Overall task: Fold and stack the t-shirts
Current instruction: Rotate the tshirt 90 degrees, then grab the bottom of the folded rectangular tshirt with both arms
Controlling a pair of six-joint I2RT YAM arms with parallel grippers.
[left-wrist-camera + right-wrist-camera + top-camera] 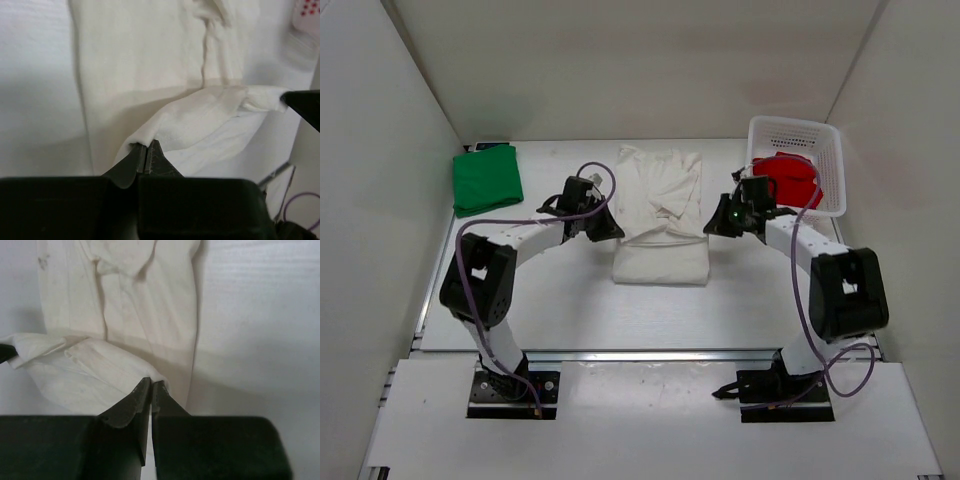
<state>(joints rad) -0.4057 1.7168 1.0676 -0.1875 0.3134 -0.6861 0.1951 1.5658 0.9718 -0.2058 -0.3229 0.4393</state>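
Observation:
The off-white t-shirt [660,212] lies in the middle of the table, folded into a long strip. My left gripper [609,229] is shut on its left edge [165,131], which is lifted off the table. My right gripper [711,226] is shut on the right edge [100,371] of the same shirt, opposite the left one. In the left wrist view the right gripper's tip [302,104] shows at the far side of the raised fold. A green t-shirt [486,180] lies folded at the back left. The red t-shirt [790,182] sits inside the basket.
A white plastic mesh basket [799,133] stands at the back right, just behind my right arm. White walls enclose the table on three sides. Purple cables loop along both arms.

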